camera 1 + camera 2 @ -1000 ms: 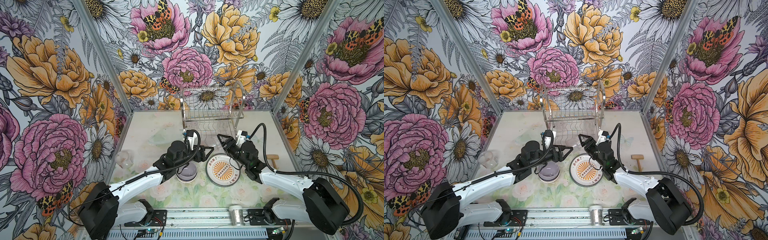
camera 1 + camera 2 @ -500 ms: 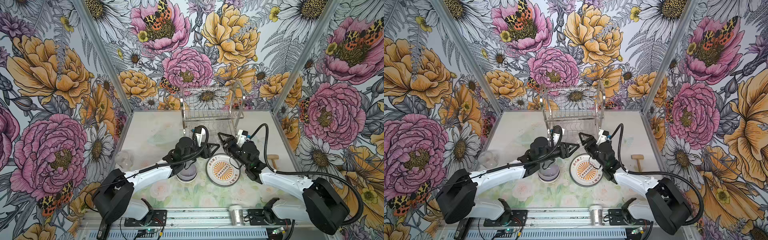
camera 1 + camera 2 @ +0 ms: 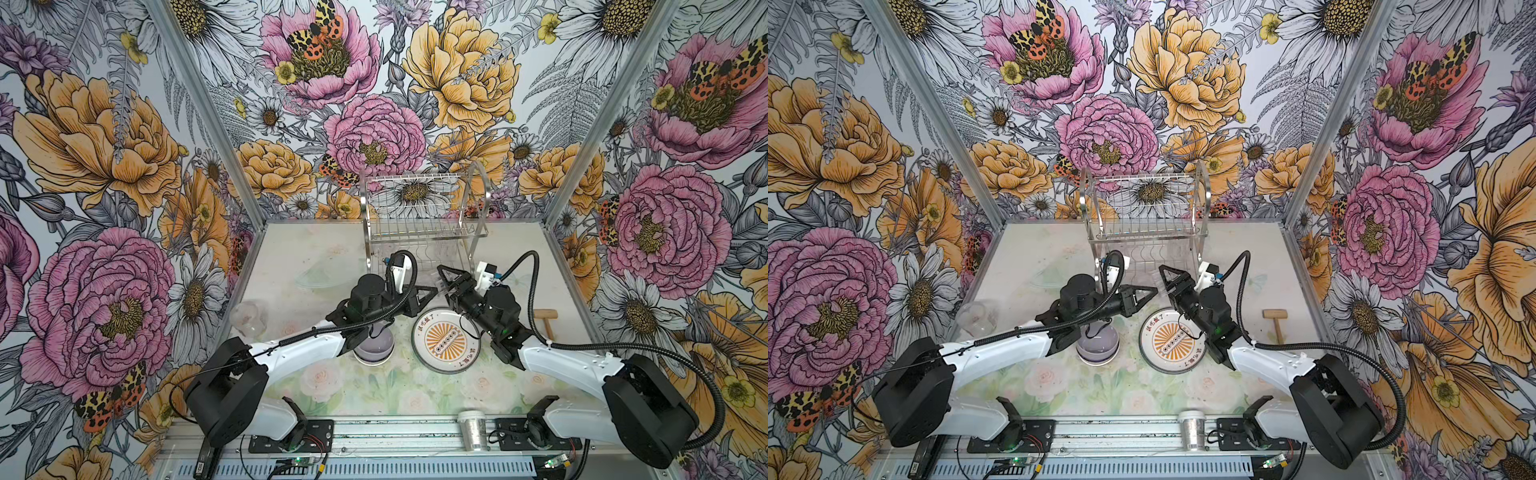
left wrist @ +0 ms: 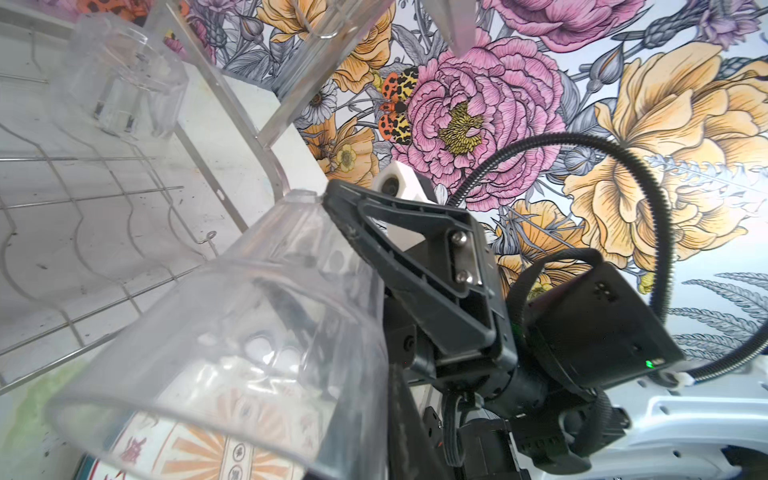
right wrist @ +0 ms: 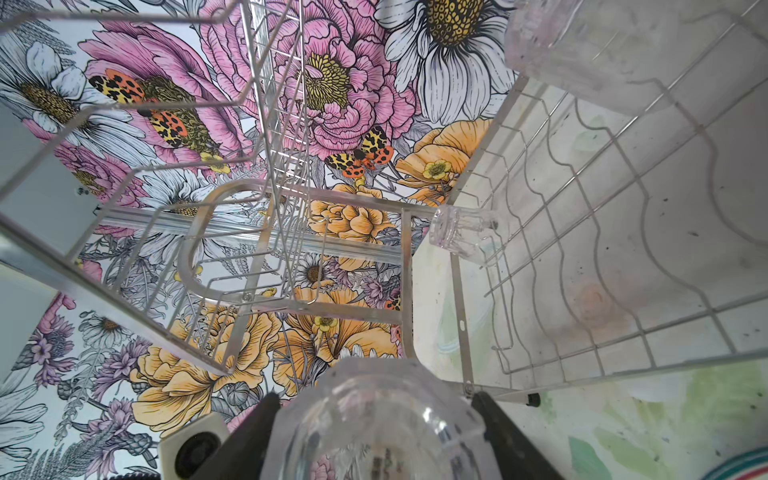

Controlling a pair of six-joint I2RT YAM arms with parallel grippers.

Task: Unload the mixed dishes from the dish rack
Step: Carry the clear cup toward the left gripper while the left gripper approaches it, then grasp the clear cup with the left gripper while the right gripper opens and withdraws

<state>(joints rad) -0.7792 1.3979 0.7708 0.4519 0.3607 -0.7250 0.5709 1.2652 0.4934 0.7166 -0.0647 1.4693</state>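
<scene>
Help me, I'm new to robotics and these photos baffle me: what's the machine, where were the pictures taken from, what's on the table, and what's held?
These are two white robot arms, each ending in a two-fingered gripper. Two pictures look down from overhead; two come from cameras on the wrists. At the back stands a chrome dish rack with a small glass on its wire shelf. On the table lie a lavender bowl, a sunburst plate and a wooden mallet. The right gripper holds a clear glass. The left gripper is just closing on it; whether it pinches the glass, I cannot tell.
</scene>
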